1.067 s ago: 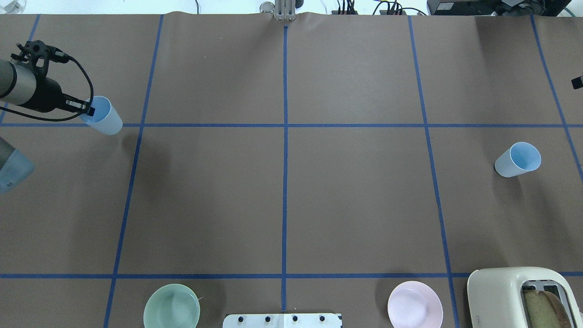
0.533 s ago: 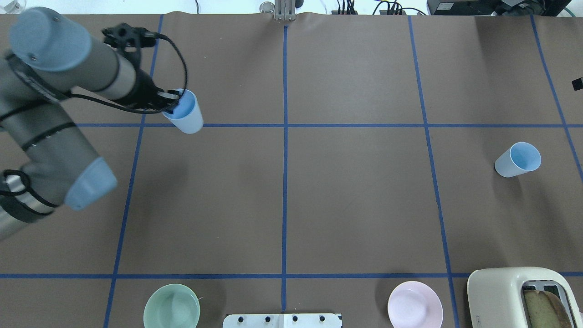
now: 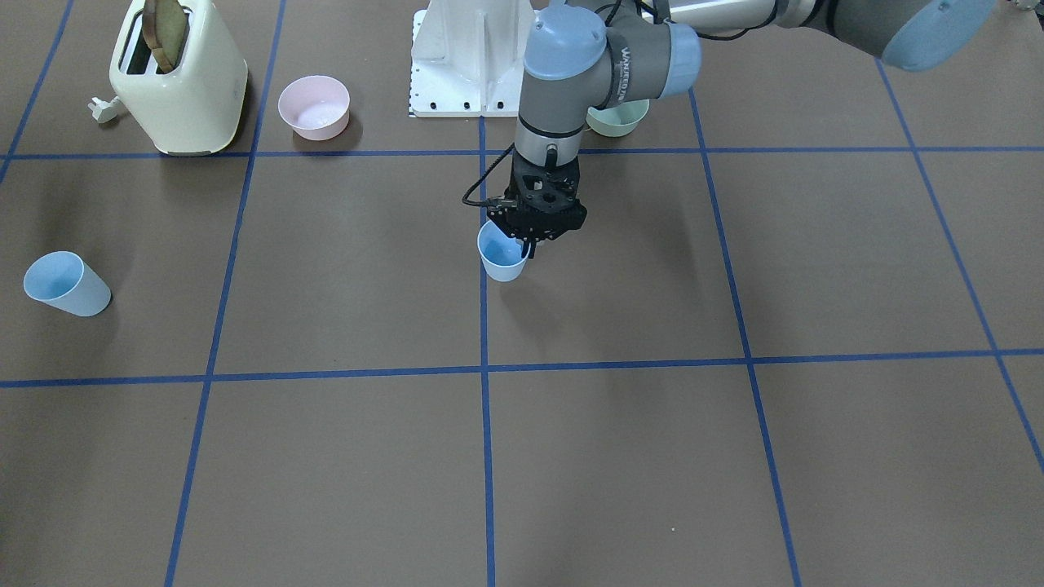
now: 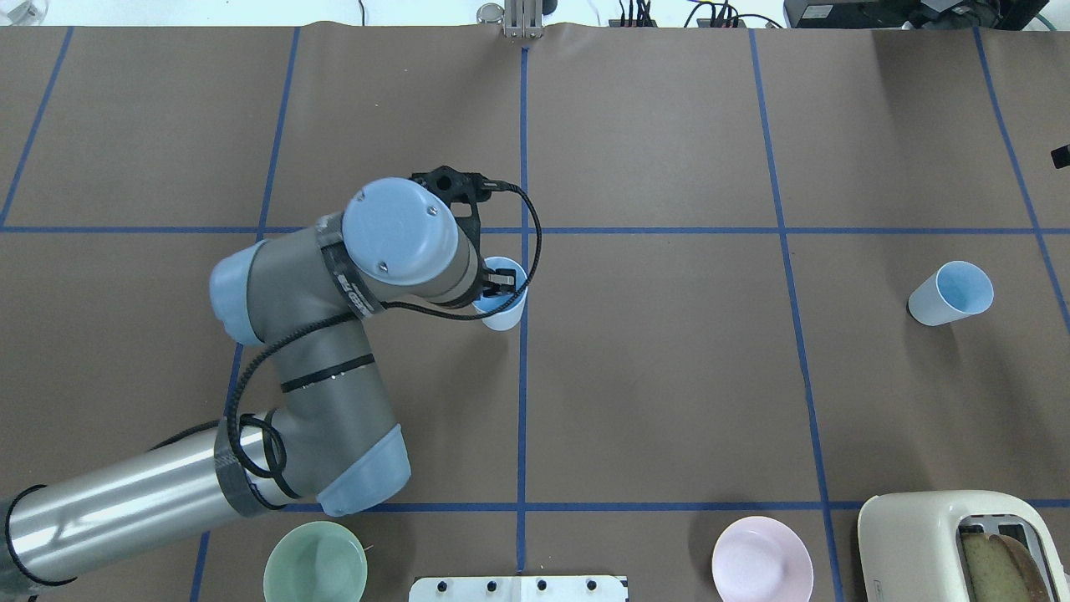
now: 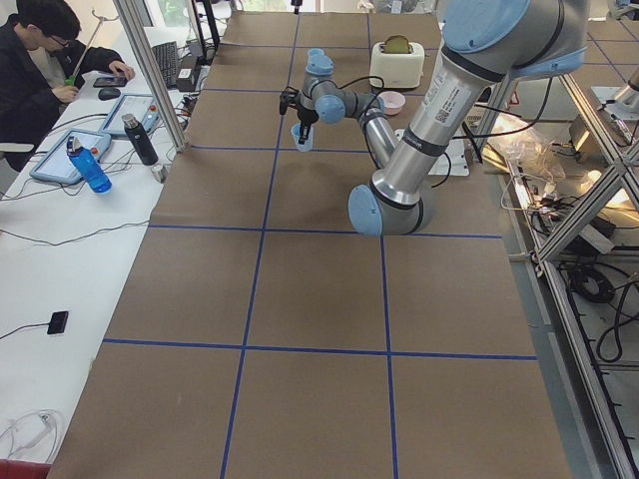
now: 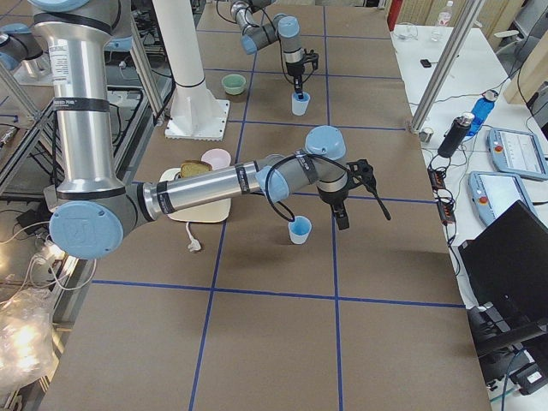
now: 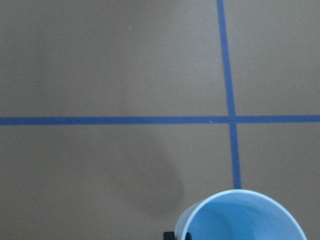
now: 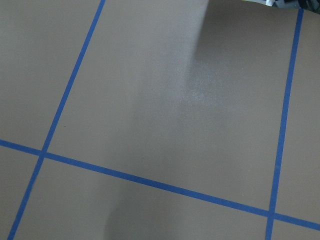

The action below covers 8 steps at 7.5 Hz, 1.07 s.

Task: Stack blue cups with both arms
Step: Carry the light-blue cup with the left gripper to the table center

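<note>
My left gripper is shut on the rim of one blue cup, one finger inside and one outside. It holds the cup upright by the table's centre line. The cup also shows in the front view, under the gripper, and at the bottom of the left wrist view. The second blue cup stands upright at the right, also in the front view. In the right side view my right gripper hangs just beside this cup. I cannot tell whether it is open or shut.
A cream toaster with bread stands at the near right corner. A pink bowl and a green bowl flank the white pedestal base. An operator sits at a side desk.
My left arm has carried its blue cup from the far left to the table's centre line and a little nearer the robot. The second cup has not moved.
</note>
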Each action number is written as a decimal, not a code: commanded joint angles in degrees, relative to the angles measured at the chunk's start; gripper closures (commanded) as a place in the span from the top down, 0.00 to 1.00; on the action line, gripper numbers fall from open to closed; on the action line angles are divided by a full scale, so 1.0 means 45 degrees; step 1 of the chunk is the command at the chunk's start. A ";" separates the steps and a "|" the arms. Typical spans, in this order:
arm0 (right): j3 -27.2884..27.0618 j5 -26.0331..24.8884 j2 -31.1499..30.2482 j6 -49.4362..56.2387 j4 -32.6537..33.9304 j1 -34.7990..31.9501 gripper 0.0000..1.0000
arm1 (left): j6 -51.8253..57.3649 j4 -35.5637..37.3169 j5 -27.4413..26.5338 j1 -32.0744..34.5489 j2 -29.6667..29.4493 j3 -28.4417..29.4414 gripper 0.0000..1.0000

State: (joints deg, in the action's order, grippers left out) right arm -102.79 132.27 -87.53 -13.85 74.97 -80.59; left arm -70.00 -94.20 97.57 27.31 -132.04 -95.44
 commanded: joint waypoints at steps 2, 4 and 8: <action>0.0010 0.0000 -0.0002 -0.0028 0.0000 0.0000 1.00 | -0.0050 -0.0646 -0.0353 -0.0601 -0.0070 0.0543 0.00; 0.0029 -0.0019 -0.0002 0.0030 0.0000 0.0000 1.00 | -0.0030 -0.1117 -0.0373 -0.0621 -0.0012 0.0799 0.00; 0.0010 -0.0019 -0.0002 0.0030 0.0000 0.0000 1.00 | 0.0106 -0.1080 -0.0412 -0.0602 0.0027 0.0432 0.99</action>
State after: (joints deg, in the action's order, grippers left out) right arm -102.67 132.19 -87.54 -13.71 74.97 -80.59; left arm -69.69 -99.17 95.85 24.41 -132.00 -92.32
